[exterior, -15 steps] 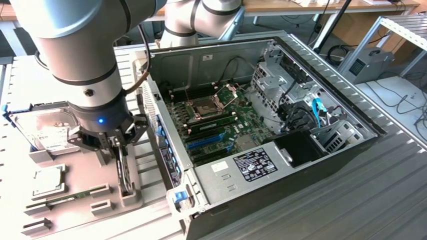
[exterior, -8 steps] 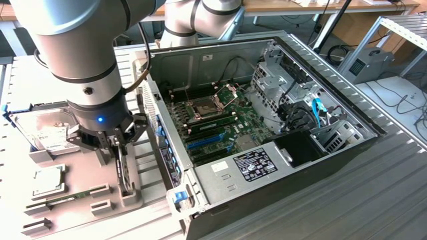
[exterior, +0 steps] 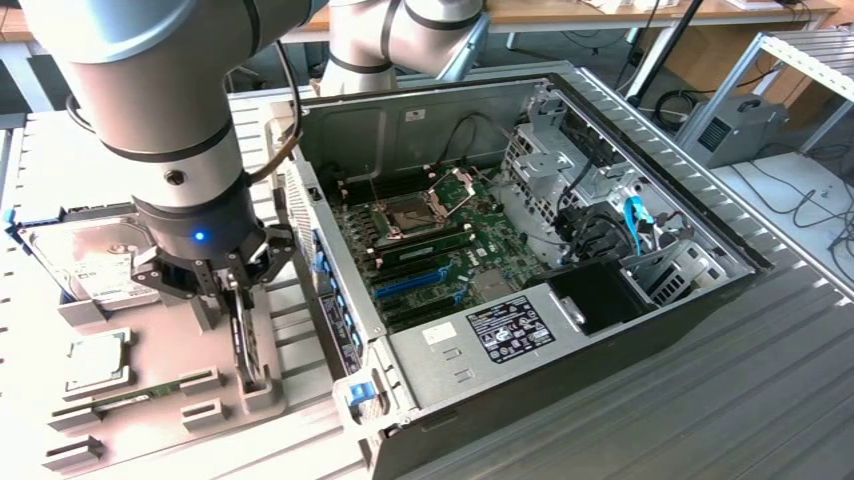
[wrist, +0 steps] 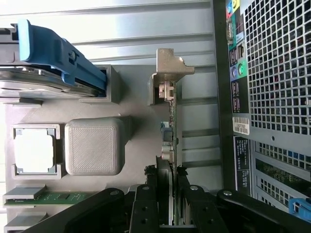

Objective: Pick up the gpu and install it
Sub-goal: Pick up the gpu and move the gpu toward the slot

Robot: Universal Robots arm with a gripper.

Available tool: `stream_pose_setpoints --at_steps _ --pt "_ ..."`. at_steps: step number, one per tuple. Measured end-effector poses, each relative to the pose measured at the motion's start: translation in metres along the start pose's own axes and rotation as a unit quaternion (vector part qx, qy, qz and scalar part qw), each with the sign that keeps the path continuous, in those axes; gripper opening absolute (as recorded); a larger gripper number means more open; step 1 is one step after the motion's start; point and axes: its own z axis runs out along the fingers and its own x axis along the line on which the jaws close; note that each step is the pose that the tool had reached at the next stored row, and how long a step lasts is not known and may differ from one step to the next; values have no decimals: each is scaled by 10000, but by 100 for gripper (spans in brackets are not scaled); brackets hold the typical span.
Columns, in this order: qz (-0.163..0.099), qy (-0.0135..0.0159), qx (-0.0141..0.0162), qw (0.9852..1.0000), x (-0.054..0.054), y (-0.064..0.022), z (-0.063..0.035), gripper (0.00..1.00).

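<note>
Gripper (exterior: pixel 235 288) (wrist: pixel 170 179) is pinching gpu (exterior: pixel 243 350) (wrist: pixel 171 136), which is standing on edge in grey fixture (exterior: pixel 260 392) at nine o'clock of open case (exterior: pixel 441 110). Best practice, as I judge it: pulling straight up, pads square, bracket (wrist: pixel 170 68) clearing its slot.

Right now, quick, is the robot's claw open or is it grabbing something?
Gripper: jaws closed on the gpu, one on each side of the card.

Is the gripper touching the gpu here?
Touching. The wrist view shows the gripper with its fingers against both faces of the upright gpu, with no gap visible.
</note>
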Motion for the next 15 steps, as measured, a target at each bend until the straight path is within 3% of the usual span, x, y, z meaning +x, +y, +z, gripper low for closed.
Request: stream_pose_setpoints --at_steps 15 --pt "0 0 0 10000 -2 2 -77 26"
